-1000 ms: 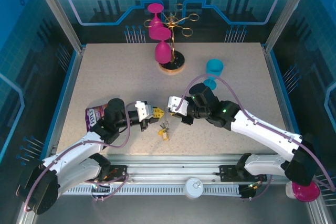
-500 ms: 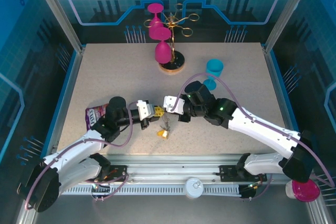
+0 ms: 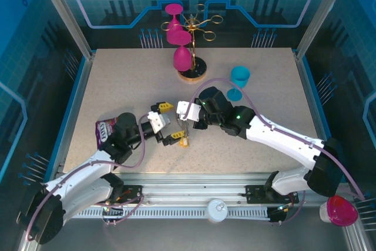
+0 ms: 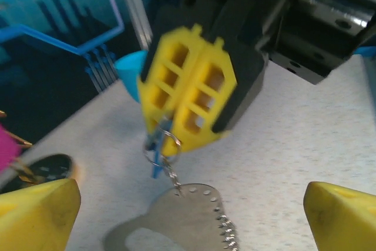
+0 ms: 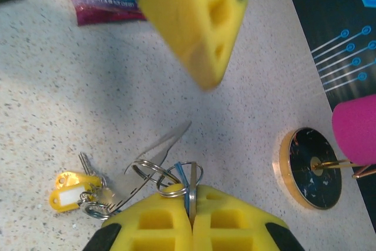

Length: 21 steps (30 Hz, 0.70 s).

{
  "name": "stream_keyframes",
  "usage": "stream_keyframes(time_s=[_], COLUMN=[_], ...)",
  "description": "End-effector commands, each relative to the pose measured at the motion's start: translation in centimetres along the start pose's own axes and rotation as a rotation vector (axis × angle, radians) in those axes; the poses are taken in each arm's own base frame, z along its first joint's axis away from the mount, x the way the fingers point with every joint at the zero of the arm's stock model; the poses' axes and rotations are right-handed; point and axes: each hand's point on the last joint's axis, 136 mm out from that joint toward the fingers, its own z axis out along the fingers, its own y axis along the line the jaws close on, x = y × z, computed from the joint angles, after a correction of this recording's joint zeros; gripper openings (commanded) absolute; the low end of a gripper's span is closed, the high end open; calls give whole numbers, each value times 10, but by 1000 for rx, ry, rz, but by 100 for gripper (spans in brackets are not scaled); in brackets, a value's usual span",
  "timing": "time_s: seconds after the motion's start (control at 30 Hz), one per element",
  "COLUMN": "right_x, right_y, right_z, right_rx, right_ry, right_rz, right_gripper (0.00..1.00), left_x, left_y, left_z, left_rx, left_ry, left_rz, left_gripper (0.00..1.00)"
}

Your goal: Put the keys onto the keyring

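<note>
Pinching hard, the right tool (image 5: pixel 191 218) has its yellow pads pressed together on a small ring and the blue key (image 5: pixel 190 183). I'd say that lifts this end so the keyring (image 5: pixel 150 168) dangles free for threading. Just beside it the left tool (image 3: pixel 169 123) stands spread wide, gripping nothing. The yellow key (image 5: pixel 70 183) hangs above the counter (image 3: pixel 117 86). The right wrist view gives that hanging bunch; the left wrist view gives the chain and metal tag (image 4: pixel 188 210) hanging beneath the pads.
</note>
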Motion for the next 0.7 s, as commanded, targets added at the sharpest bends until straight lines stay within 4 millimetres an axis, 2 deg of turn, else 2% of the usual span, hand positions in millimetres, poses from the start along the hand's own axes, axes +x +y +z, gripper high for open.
stream_keyframes(time_s=[0.0, 0.17, 0.33, 0.5, 0.6, 0.67], right_x=[-14, -33, -77, -116, -117, -103], right_y=[-19, -19, -16, -20, -11, 4], right_z=[-2, 11, 29, 54, 74, 90], right_rx=[63, 27, -19, -43, -105, -155], right_ry=[-16, -73, -195, -307, -318, -285], right_rz=[2, 49, 70, 86, 119, 135], right_gripper=[0, 0, 0, 0, 0, 0], left_x=[-24, -38, -39, -28, -22, -18], left_y=[36, 83, 121, 150, 157, 160], left_z=[-15, -48, -81, -109, -119, -123], left_rx=[-224, -522, -757, -936, -997, -1022], left_ry=[-102, -158, -170, -162, -145, -129], left_rz=[59, 63, -10, -96, -117, -122], left_gripper=[99, 99, 99, 99, 99, 99])
